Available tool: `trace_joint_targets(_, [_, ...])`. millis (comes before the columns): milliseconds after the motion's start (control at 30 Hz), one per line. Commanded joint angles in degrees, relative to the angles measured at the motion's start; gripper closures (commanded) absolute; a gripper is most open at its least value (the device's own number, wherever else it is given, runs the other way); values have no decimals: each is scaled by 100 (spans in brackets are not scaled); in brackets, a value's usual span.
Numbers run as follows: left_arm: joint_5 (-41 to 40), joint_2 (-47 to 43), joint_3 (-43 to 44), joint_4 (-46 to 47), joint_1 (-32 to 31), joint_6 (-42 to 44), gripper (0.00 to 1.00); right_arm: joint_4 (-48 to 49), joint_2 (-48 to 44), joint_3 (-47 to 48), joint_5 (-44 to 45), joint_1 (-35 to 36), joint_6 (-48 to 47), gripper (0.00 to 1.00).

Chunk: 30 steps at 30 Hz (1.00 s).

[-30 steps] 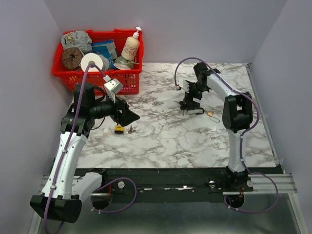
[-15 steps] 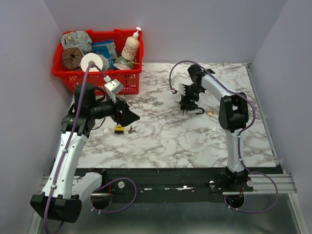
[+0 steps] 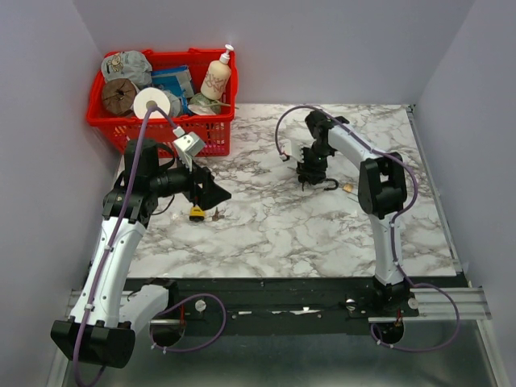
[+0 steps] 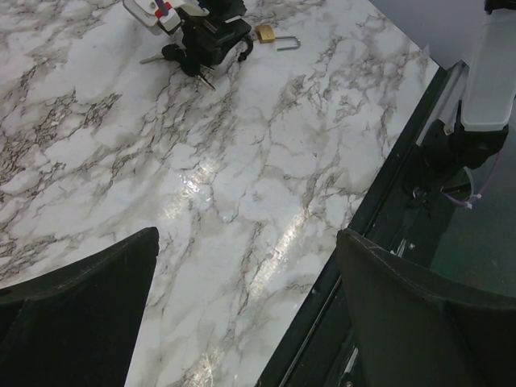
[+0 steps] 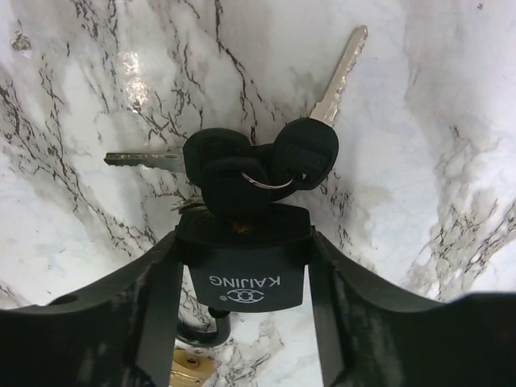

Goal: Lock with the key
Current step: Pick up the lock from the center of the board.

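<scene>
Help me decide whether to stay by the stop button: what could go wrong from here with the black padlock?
1. The right gripper clamps the black padlock by its body, with the bunch of keys piled at its top; loose keys could snag a turn.
2. The brass padlock lies close beside it and might get knocked.
3. The left gripper hangs open, far off, so nothing holds a key; the lock may twist on the smooth table.

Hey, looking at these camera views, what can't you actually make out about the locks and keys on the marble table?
- Shackle of the black KAIJING padlock: right wrist view, mostly hidden behind its body and the right gripper's fingers; top view, too small.
- Its keyhole: right wrist view, covered by black-headed keys.
- The small brass padlock: right wrist view, cut off by the bottom edge.
</scene>
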Motion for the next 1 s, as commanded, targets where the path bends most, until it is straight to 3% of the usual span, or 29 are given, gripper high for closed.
trace_joint_targets(0, [34,-99,65,-18,30,153,1,-115,-157,-379,15,189,191,51])
trace_joint_targets(167, [43,-195,-49,78,30,-23,1,96,-605,-748,-249,462,780,64])
trace_joint_targets(367, [-220,-292,-418,499,38,-769,2,-176,-817,-494,-1013,559,1861,99])
trace_joint_targets(567, [-528,-362,-910,957,39,-1446,3,-150,-1115,-634,-1760,550,3188,99])
trace_joint_targets(800, [-634,-450,-1499,1729,21,-2148,8,842,-2002,-1486,-2401,550,5244,99])
trace_joint_targets(967, [-1072,-468,-1579,2056,-268,-1966,9,1555,-2573,-1785,-2280,541,7028,99])
